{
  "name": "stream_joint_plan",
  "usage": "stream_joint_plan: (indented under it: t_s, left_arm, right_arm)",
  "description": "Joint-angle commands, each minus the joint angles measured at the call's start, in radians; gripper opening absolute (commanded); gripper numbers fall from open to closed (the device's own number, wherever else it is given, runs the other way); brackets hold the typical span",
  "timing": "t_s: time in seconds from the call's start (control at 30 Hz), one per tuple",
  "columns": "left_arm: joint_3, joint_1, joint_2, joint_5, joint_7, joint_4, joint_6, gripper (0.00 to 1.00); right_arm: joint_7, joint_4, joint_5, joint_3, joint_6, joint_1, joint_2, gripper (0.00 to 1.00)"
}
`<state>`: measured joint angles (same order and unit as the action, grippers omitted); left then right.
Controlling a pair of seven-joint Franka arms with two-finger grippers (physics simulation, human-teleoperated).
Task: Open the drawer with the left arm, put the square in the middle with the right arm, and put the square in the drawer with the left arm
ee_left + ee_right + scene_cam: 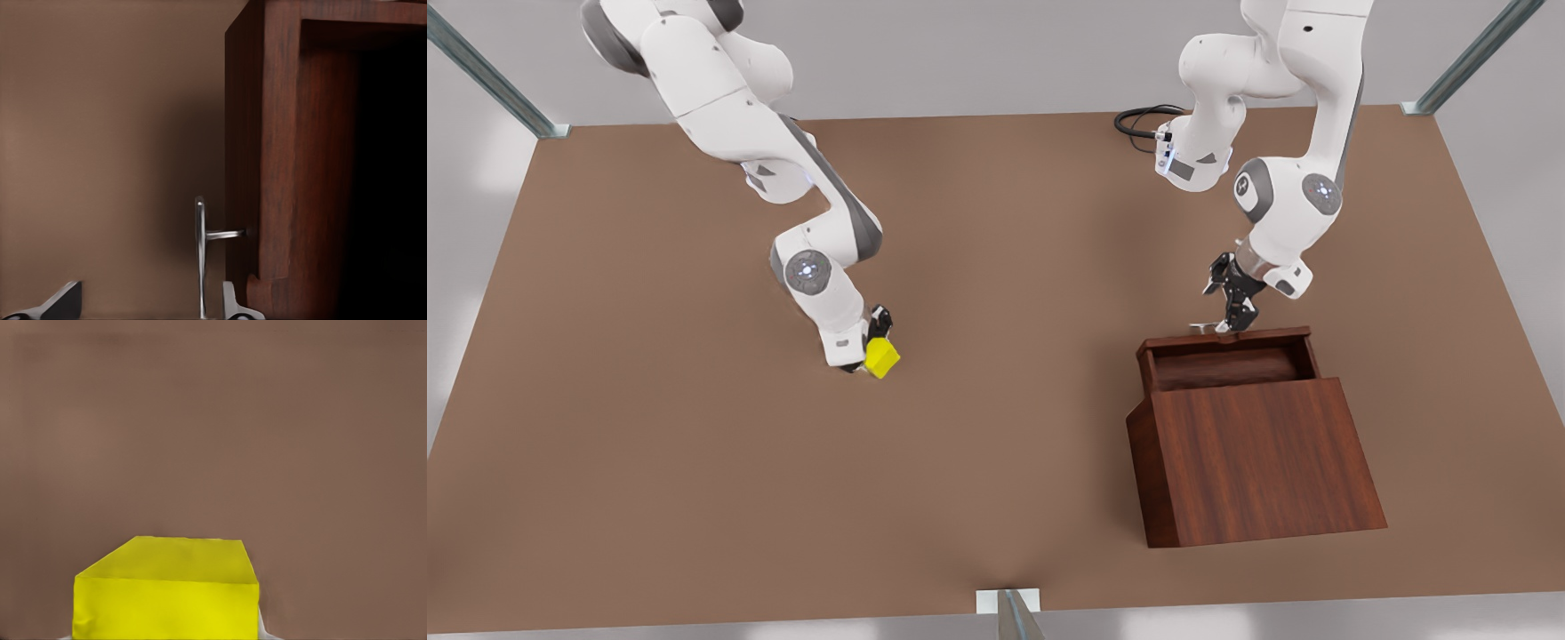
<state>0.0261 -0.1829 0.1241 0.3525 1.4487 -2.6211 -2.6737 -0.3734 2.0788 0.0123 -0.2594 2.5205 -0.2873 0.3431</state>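
The drawer point(1232, 366) at the top of the wooden cabinet point(1263, 462) is pulled out, on the front view's right. Its thin silver handle point(200, 257) stands between the spread fingers of my left gripper point(148, 305), close to one finger point(230, 303). The left gripper point(1234, 322) is open at the drawer's far edge. On the front view's left, my right gripper point(873, 348) is shut on the square point(882, 358), a small yellow cube held tilted close to the tabletop. The square point(167, 593) shows large in the right wrist view, with bare brown table beyond it.
Brown tabletop point(996, 267) stretches between the two arms. A black cable point(1138, 120) lies at the back near the left arm's base. Metal frame posts stand at the back corners, and a bracket point(1009, 604) sits at the front edge.
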Motion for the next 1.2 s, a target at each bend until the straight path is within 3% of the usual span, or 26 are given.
stream_joint_plan:
  t_s: [0.0,0.1,0.17,0.2,0.33,0.37,0.4,0.47,0.63,0.73,0.8,0.83,0.93,1.0,1.03,1.17]
  left_arm:
    - [0.000,0.000,0.002,0.000,0.001,-0.002,0.000,1.00]
    - [0.000,-0.007,0.040,0.000,0.001,-0.031,0.002,1.00]
    - [0.002,-0.012,0.085,0.000,0.001,-0.031,0.058,1.00]
    - [0.002,-0.012,0.108,-0.003,-0.001,-0.030,0.080,1.00]
    - [0.002,-0.012,0.102,-0.210,-0.163,0.085,0.080,1.00]
    - [0.002,-0.015,0.075,-0.211,-0.258,0.134,0.081,1.00]
    - [0.002,-0.015,0.068,-0.211,-0.404,0.162,0.081,1.00]
    - [0.003,-0.015,0.003,-0.213,-0.658,0.248,0.127,1.00]
    - [0.020,-0.018,-0.150,-0.286,-1.008,0.585,0.492,1.00]
    - [0.017,-0.046,-0.231,-0.339,-1.096,0.756,0.643,1.00]
    - [0.012,-0.082,-0.256,-0.343,-1.171,0.789,0.646,1.00]
    - [0.021,-0.177,-0.334,-0.343,-1.174,0.892,0.689,1.00]
    - [-0.072,-0.211,-0.412,-0.343,-1.245,0.978,0.706,1.00]
    - [-0.078,-0.296,-0.485,-0.345,-1.300,1.023,0.707,1.00]
    - [-0.078,-0.316,-0.497,-0.354,-1.360,1.023,0.707,1.00]
    - [-0.092,-0.403,-0.554,-0.356,-1.341,1.023,0.664,1.00]
  right_arm:
    - [0.031,-0.028,0.003,0.000,0.000,-0.027,0.020,0.67]
    - [0.185,-0.238,0.003,0.008,0.001,-0.236,0.183,0.67]
    - [0.246,-0.374,0.003,0.095,0.000,-0.394,0.287,0.67]
    - [0.248,-0.405,0.005,0.135,0.001,-0.450,0.317,0.67]
    - [0.367,-0.404,0.018,0.140,0.011,-0.506,0.356,0.67]
    - [0.372,-0.404,0.020,0.141,0.014,-0.507,0.369,0.77]
    - [0.370,-0.404,0.052,0.143,0.015,-0.507,0.369,1.00]
    - [0.372,-0.405,0.080,0.149,0.015,-0.506,0.366,1.00]
    - [0.366,-0.389,0.081,0.175,-0.002,-0.500,0.278,1.00]
    - [0.363,-0.278,0.081,0.174,-0.230,-0.383,-0.056,1.00]
    - [0.366,-0.285,0.077,0.170,-0.434,-0.199,-0.187,1.00]
    - [0.366,-0.322,0.069,0.175,-0.541,-0.063,-0.246,1.00]
    - [0.321,-0.327,0.083,0.229,-0.554,0.276,-0.253,1.00]
    - [0.220,-0.347,0.080,0.322,-0.604,0.289,-0.262,1.00]
    - [0.221,-0.408,0.071,0.278,-0.667,0.338,-0.246,1.00]
    - [0.223,-0.442,0.064,0.299,-0.660,0.332,-0.213,1.00]
